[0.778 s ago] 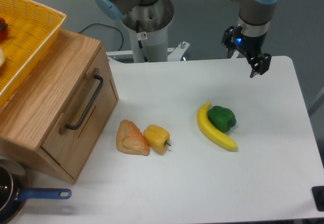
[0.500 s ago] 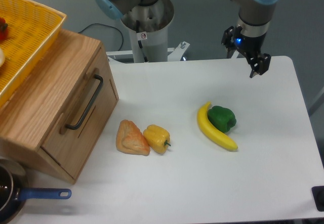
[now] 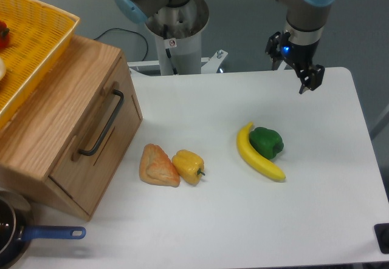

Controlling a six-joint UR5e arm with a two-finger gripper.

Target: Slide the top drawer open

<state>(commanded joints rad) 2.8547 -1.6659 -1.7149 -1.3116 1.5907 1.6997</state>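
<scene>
The top drawer (image 3: 100, 141) is the light-oak front of the wooden cabinet at the left, fully pushed in, with a long black bar handle (image 3: 102, 125) running along it. My gripper (image 3: 310, 79) hangs above the far right part of the white table, far from the drawer. Its dark fingers point down and nothing shows between them; they are open.
A yellow basket (image 3: 36, 44) sits on top of the cabinet. On the table lie a croissant (image 3: 157, 166), a yellow pepper (image 3: 188, 166), a banana (image 3: 258, 156) and a green pepper (image 3: 267, 142). A blue-handled pan (image 3: 24, 235) is at the front left.
The gripper has not moved; everything else is as before.
</scene>
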